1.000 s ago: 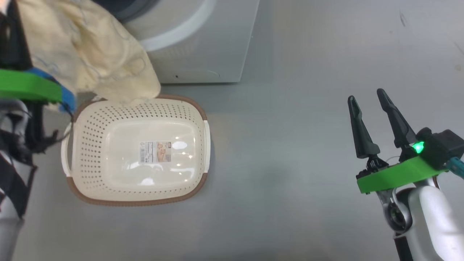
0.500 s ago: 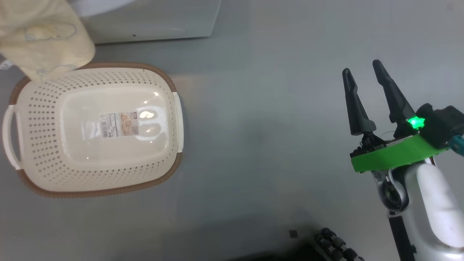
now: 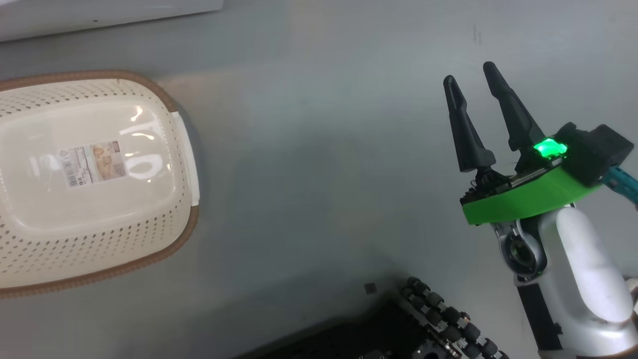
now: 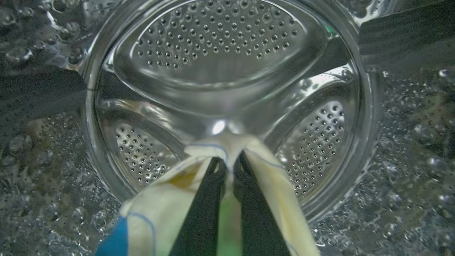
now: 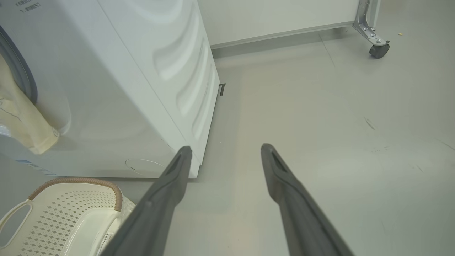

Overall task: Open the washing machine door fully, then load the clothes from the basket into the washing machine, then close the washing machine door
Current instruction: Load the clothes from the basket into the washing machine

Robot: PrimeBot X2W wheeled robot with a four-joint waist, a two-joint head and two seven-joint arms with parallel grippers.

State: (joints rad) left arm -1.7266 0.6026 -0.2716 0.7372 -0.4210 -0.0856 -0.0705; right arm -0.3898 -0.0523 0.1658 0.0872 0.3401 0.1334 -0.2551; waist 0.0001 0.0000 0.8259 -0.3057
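Observation:
In the left wrist view my left gripper (image 4: 230,160) is shut on a cream-yellow garment (image 4: 160,209) with blue trim, held inside the perforated steel drum (image 4: 220,46) of the washing machine. In the right wrist view part of the garment (image 5: 21,121) hangs at the opening of the white washing machine (image 5: 142,71). The cream basket (image 3: 99,239) stands on the floor at the left of the head view, with just a label on its floor. My right gripper (image 3: 471,74) hovers open over bare floor to the right. The washing machine door is out of view.
The washer's lower edge (image 3: 99,12) runs along the top left of the head view. My dark wheeled base (image 3: 438,319) shows at the bottom. A white cabinet on a caster (image 5: 378,49) stands behind the washer. Grey floor lies between the basket (image 5: 76,181) and my right gripper (image 5: 225,149).
The head camera has swung right, so the basket and washer have slid left in the picture. The garment and left arm have left the head view. My right gripper stays open.

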